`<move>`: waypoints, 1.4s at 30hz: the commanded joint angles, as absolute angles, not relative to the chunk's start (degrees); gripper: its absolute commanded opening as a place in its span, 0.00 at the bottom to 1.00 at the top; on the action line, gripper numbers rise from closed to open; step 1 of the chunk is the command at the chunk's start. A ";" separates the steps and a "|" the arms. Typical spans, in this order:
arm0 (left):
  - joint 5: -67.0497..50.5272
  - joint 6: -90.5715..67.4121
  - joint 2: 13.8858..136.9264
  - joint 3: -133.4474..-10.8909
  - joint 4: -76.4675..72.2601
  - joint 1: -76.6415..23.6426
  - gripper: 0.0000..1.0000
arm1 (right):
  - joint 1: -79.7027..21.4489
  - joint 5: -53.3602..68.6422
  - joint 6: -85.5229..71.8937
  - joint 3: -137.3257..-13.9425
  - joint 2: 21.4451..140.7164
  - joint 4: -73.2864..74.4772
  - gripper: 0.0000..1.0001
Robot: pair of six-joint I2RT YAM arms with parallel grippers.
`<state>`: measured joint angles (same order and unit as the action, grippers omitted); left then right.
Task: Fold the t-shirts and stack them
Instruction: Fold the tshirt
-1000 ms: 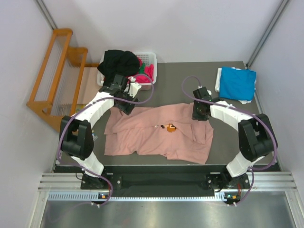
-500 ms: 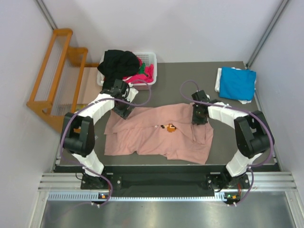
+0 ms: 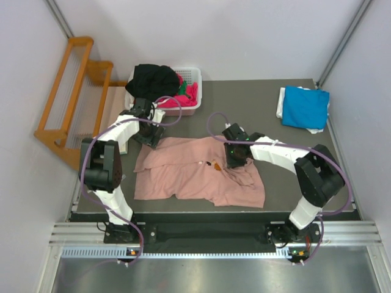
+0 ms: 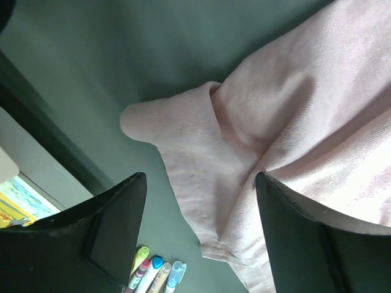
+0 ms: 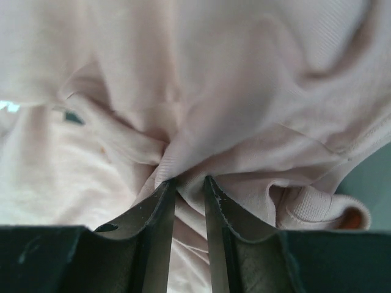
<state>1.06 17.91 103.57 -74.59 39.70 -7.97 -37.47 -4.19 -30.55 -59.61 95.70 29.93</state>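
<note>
Right gripper [image 5: 186, 181] is nipped on a pink shirt [image 3: 183, 177] fold. Left gripper [image 4: 198, 180] is wide open, empty, over the sleeve [image 4: 165, 119] near the table [image 3: 256, 97] left edge. I'd grip that sleeve before pulling.

Nothing legible from where I'm looking: the small orange-and-dark print [image 3: 215, 164] on the pink t-shirt [image 3: 177, 178] is too tiny to read, and the markers [image 4: 156, 274] at the left show no clear lettering.
</note>
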 commanded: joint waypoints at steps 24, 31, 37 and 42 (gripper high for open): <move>1.84 20.39 96.68 -75.15 41.48 -8.09 0.75 | -21.62 -7.66 -28.74 -70.40 97.55 33.31 0.32; 2.02 20.39 96.77 -75.50 41.75 -8.09 0.75 | -22.59 -3.78 -30.23 -66.89 99.67 30.59 0.29; 2.37 20.48 96.86 -76.11 41.92 -8.09 0.75 | -21.98 -3.69 -30.76 -65.48 101.34 29.79 0.29; 2.99 20.92 95.89 -75.85 42.28 -8.09 0.75 | -19.87 -4.21 -31.11 -65.83 105.02 30.15 0.29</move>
<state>2.02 19.75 99.29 -74.59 41.54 -8.03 -21.39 -3.84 -30.24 -65.28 102.54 31.46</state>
